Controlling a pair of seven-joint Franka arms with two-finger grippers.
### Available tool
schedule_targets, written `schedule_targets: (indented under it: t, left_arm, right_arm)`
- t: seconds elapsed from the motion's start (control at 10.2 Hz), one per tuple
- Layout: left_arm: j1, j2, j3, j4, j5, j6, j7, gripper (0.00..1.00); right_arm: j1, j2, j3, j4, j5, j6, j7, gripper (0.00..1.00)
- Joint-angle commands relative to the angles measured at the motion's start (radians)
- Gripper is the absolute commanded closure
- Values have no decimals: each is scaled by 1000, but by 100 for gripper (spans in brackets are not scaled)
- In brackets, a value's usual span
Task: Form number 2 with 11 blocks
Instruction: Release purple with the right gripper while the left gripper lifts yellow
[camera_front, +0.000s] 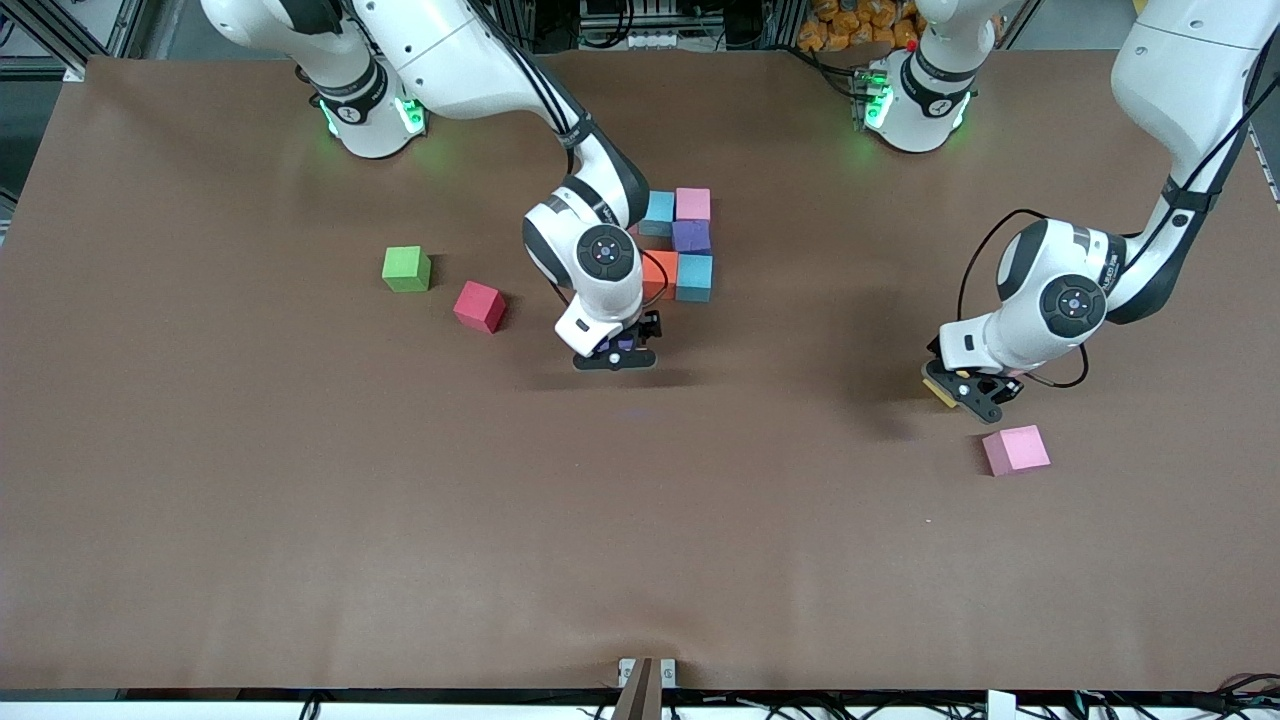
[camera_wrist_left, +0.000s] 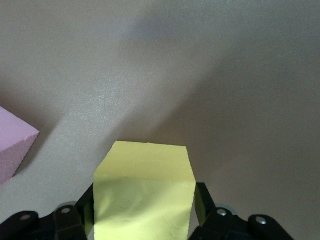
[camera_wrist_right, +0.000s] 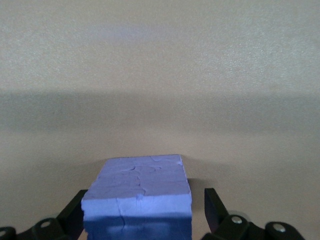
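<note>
the right gripper (camera_front: 617, 352) has its fingers spread off a purple block (camera_wrist_right: 137, 197), at 6 o'clock of the half-built number 2 (camera_front: 678, 245). the left gripper (camera_front: 968, 388) is closing on a yellow block (camera_wrist_left: 145, 192) — carry it over next.

Small matte yellow foam cube (camera_wrist_left: 144, 192) between black fingers (camera_wrist_left: 204, 205) of left pincer (camera_wrist_left: 145, 210), both closing on its sides. Pale pink matte cube (camera_wrist_left: 14, 142) nearby at edge. Plain brown surface (camera_wrist_left: 200, 75) beneath.
</note>
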Motion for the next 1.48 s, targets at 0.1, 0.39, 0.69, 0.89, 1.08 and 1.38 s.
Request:
schedule_targets:
  t: [0.1,0.39,0.69,0.89,1.08,1.38]
  left_arm:
    - [13,-8,-25,4,5,10,19,52]
    - [17,-40,-44,14,-80,7,12,56]
    - [15,-62,-104,53,-214,-29,-53,58]
    - [9,-56,-167,63,-229,-30,-240,58]
    - [0,-46,-218,70,-229,-30,-419,58]
    - [-58,-48,-229,75,-229,-30,-680,58]
  right_arm:
    - [4,-57,-10,-32,11,0,13,0]
    - [-16,-129,-8,-73,11,1,5,0]
    - [-50,-203,-5,-124,11,0,-1,0]
    - [-94,-267,4,-161,10,-2,-4,0]
    - [-150,-324,4,-176,10,-61,-10,0]
    - [-236,-399,4,-176,4,-140,-10,0]
